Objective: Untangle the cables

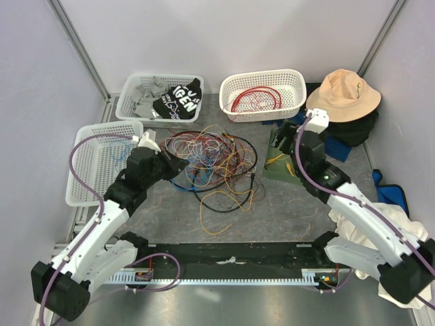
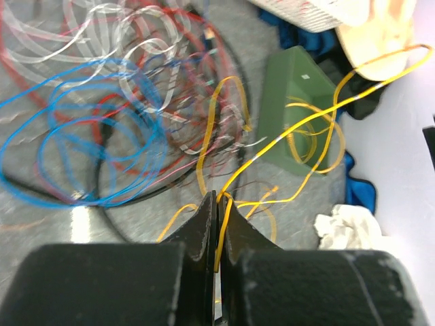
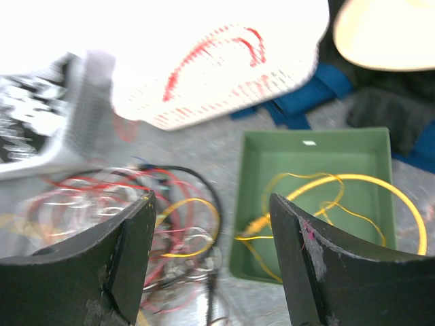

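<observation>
L gripper (image 2: 217,202) clamped on thin yellow-orange wire (image 2: 289,136), which runs over to green rectangular plastic tray (image 3: 309,153). R gripper (image 3: 211,204) jaws wide, empty, near tray. Tangled multicolour cable heap (image 1: 211,159) left of tray. Red coil (image 1: 255,96) in white plastic mesh basket (image 1: 262,73) beyond tray.

The top view looks down from above and behind the arms (image 1: 112,214) over the whole table (image 1: 292,210). The left wrist view sits low, close to the cables (image 2: 102,129), facing right towards the green tray (image 2: 299,88). The right wrist view hangs close over that tray, facing far-left. All share tray and cables.
</observation>
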